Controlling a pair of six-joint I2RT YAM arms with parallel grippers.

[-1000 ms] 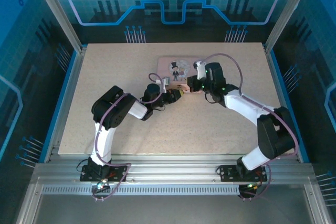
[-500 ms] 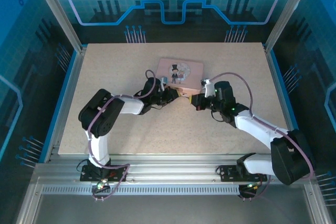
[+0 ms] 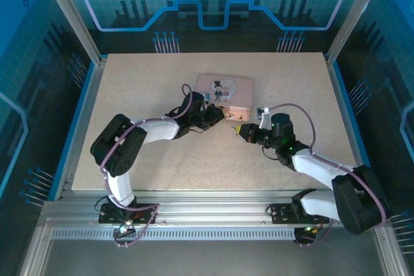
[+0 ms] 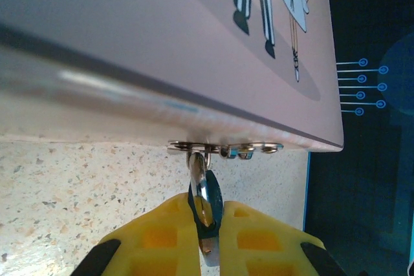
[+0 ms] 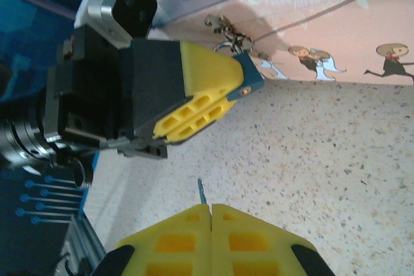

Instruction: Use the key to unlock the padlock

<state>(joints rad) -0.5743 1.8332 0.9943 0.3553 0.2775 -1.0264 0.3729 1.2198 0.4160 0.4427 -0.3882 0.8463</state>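
The padlock (image 4: 208, 193), tiny with a bluish body, hangs by its thin shackle from the metal hasp (image 4: 223, 148) on the pink box (image 4: 194, 50). My left gripper (image 4: 207, 210) is shut on the padlock's body, yellow fingers (image 4: 162, 237) pressing both sides. From above, the left gripper (image 3: 217, 115) sits at the box's (image 3: 224, 87) front edge. My right gripper (image 5: 211, 209) is shut on the key (image 5: 202, 191), whose thin tip sticks out between the pads. It points toward the padlock (image 5: 250, 81) but stays well apart from it. The right gripper (image 3: 240, 130) hovers just in front of the box.
The speckled table (image 3: 162, 159) lies open to the front and left of both arms. The blue frame rail (image 3: 343, 108) borders the right side. The left arm's black wrist body (image 5: 97, 88) stands close beside the right gripper's line to the padlock.
The right gripper has drawn back from the box's right end to a spot in front of it. The left arm has swung its elbow leftward while its gripper stays at the box's front.
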